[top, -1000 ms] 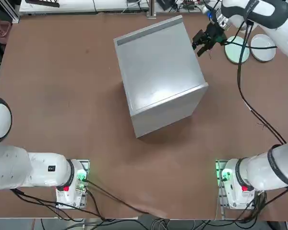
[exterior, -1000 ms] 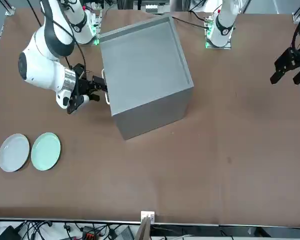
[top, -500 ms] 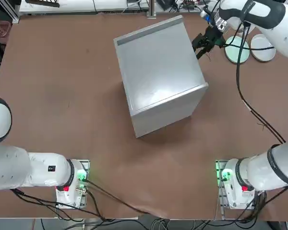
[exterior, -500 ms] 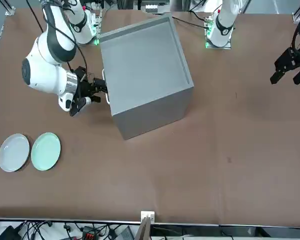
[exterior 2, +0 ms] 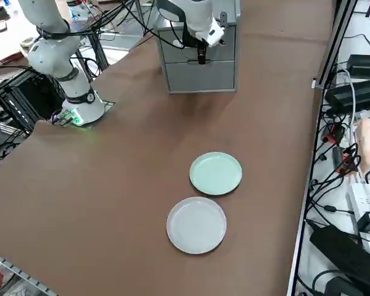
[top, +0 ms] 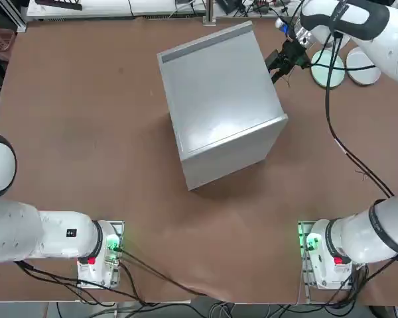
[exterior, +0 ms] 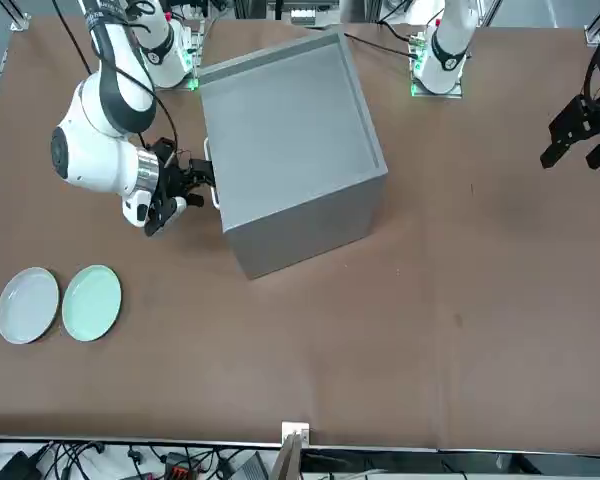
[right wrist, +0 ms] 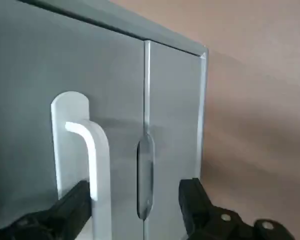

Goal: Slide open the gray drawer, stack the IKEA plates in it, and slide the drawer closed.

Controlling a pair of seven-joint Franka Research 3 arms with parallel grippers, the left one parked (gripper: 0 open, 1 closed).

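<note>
The gray cabinet [top: 219,99] stands in the middle of the table, and the gray drawer front [right wrist: 30,75] sits flush and shut in its side. My right gripper [top: 276,65] is open, right at that front. In the wrist view a pale bar handle [right wrist: 92,160] stands on the panel between the two black fingers [right wrist: 72,207], close to one of them. The front view shows the gripper [exterior: 200,186] almost touching the cabinet [exterior: 290,140]. The mint green plate [top: 328,68] and the white plate [top: 363,66] lie side by side on the table, beyond the gripper.
In the right side view the plates [exterior 2: 216,173] lie well out from the cabinet [exterior 2: 200,74], with bare brown table [exterior 2: 111,185] between. Cables and power strips run along the table's edge [exterior 2: 333,154]. The right arm's black cable [top: 338,139] hangs over the table.
My right gripper has moved down a little at the cabinet's front and stands around the handle. Its jaws have stayed open. Cabinet and plates have not moved.
</note>
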